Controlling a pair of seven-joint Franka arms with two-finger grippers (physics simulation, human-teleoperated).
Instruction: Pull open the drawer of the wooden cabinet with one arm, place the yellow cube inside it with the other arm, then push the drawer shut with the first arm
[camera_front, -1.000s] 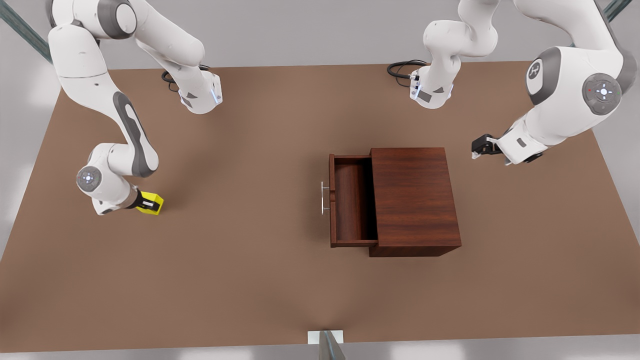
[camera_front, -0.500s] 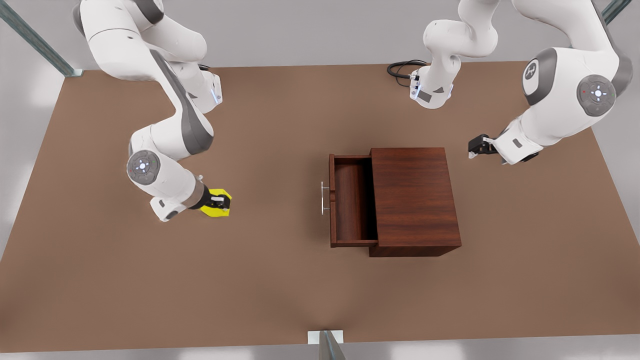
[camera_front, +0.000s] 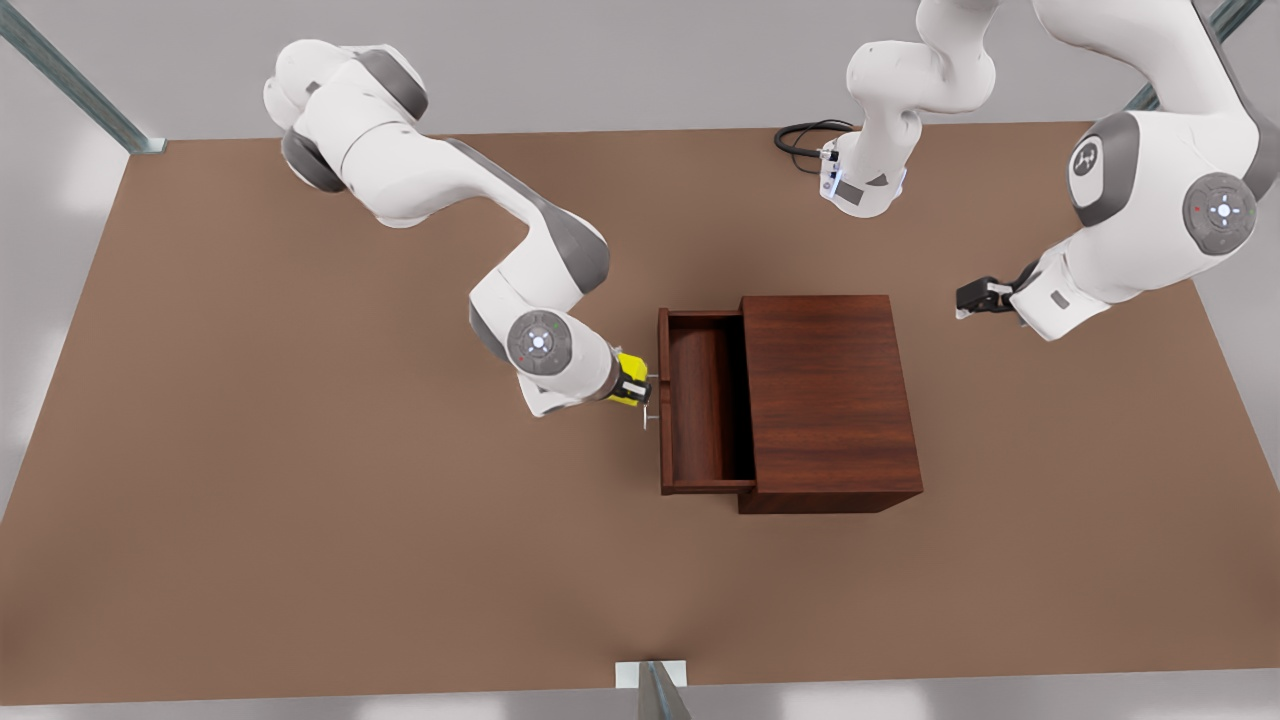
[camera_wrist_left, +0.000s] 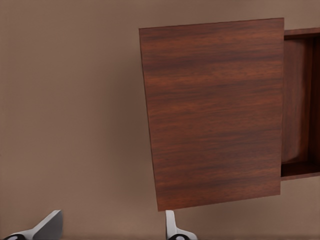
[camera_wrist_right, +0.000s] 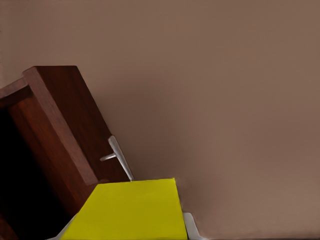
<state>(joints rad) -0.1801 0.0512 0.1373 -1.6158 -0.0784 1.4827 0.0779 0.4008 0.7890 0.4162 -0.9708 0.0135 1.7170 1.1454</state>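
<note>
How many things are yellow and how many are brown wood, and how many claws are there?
Yellow: 1, the cube held in the right claw.
Brown wood: 2, the cabinet and its open drawer.
Claws: 2, the right one and the left claw, open past the cabinet.
Total: 5.

Brown tabletop (camera_front: 300, 560) — pale grey floor (camera_front: 600, 60) beyond, evenly lit.
</note>
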